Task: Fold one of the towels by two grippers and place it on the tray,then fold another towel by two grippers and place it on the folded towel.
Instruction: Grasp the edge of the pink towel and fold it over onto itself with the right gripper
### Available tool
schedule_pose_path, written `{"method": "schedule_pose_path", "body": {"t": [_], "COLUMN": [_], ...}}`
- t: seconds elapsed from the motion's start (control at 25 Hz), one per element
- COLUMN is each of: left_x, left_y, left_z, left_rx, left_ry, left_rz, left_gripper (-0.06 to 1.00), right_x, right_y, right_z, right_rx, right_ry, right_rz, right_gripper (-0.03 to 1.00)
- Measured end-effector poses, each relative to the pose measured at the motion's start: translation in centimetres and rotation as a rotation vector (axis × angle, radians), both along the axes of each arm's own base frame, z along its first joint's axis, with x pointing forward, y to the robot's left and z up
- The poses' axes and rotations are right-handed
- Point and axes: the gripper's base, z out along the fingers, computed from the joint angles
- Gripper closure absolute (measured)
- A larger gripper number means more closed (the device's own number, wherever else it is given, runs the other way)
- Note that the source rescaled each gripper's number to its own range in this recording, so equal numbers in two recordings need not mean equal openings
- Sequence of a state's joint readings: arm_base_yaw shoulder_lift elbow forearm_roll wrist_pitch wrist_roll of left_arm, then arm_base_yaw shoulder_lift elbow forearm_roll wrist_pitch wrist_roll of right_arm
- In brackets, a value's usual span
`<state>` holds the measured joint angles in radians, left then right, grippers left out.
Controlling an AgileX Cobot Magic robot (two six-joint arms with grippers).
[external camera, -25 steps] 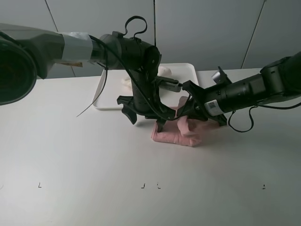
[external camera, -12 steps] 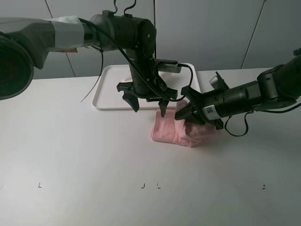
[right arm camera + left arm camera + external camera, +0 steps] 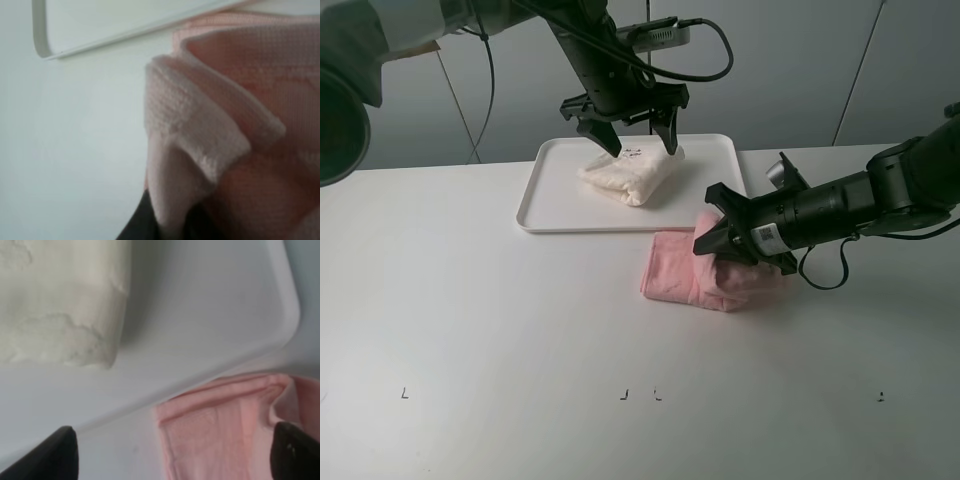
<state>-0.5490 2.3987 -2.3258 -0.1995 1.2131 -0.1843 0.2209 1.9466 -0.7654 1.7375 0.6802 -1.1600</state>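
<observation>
The white table (image 3: 470, 330) carries the tray (image 3: 552, 200) and the pink towel (image 3: 675, 275).

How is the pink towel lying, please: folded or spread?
Folded: the pink towel lies in layers, one flap pinched in the right fingers.

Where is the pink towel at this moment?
In the exterior high view the pink towel lies on the table right of centre, beside the tray at its near right corner; the right gripper pinches a fold.
</observation>
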Motion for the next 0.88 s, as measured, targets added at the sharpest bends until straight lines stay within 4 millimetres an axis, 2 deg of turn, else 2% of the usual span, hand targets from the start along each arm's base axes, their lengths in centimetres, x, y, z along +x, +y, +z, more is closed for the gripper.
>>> {"method": "schedule_pose_path", "body": {"t": [0.2,0.4,0.64,0.76,0.88], "left_x": [-0.2,-0.2,-0.2,-0.2,-0.2], "left_y": [-0.2,-0.4,-0.4,-0.5,-0.5], "left_z": [0.0,-0.1,-0.3,-0.3,-0.3], "left_rx": [-0.019,-0.036,-0.034,-0.037,-0.038], "left_ry": [0.013,0.025,0.025,0.026,0.026], "left_rz": [-0.02,-0.03,-0.041,-0.046,-0.048], "left_gripper": [-0.05,-0.05,-0.05,-0.05,-0.05], "right_x": [-0.3,-0.1,0.5,0.4,0.4], "right_y": [0.8,2.8,3.9,4.1,4.5], "right_z": [0.0,0.6,0.4,0.3,0.6], "right_rx": [0.005,-0.001,-0.131,-0.155,-0.127], "right_ry": [0.011,-0.005,-0.03,-0.033,-0.036], "right_rz": [0.016,0.046,-0.014,-0.018,-0.001], "right_gripper": [0.89,0.89,0.88,0.74,0.56]}}
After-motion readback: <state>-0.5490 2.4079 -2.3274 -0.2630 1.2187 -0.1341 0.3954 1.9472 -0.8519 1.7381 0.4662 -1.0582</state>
